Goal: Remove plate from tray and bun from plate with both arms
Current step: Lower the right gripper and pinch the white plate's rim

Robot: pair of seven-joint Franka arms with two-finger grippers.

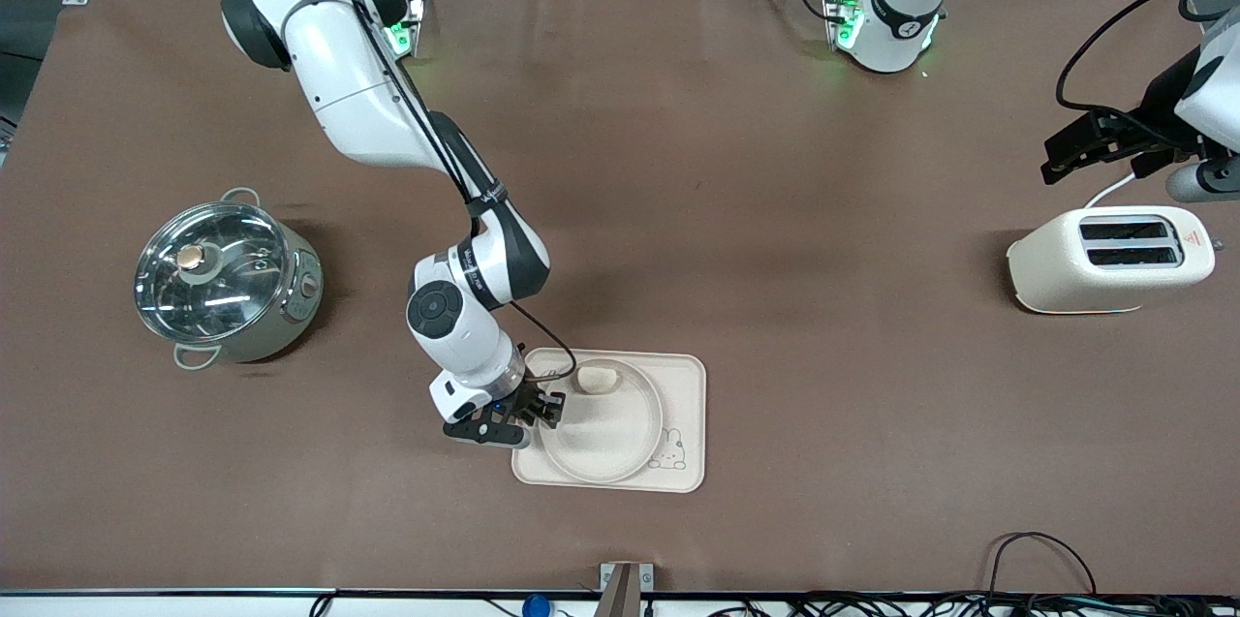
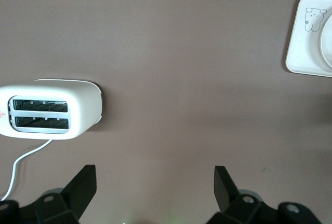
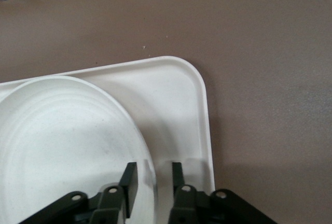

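Note:
The round cream plate (image 1: 601,433) lies on the rectangular cream tray (image 1: 683,375), toward the tray's right-arm end. The pale bun (image 1: 595,378) sits at the plate's edge farthest from the front camera; I cannot tell whether it is in the plate or beside it. My right gripper (image 1: 538,407) is low at the plate's rim. In the right wrist view my right gripper (image 3: 153,175) is open, one finger over the plate (image 3: 62,141) and one over the tray (image 3: 176,94), with gaps to the rim. My left gripper (image 1: 1061,162) is open and empty above the table beside the toaster, and waits (image 2: 155,182).
A cream toaster (image 1: 1109,259) stands toward the left arm's end and shows in the left wrist view (image 2: 49,111). A steel pot with a glass lid (image 1: 223,283) stands toward the right arm's end. A tray corner shows in the left wrist view (image 2: 301,53).

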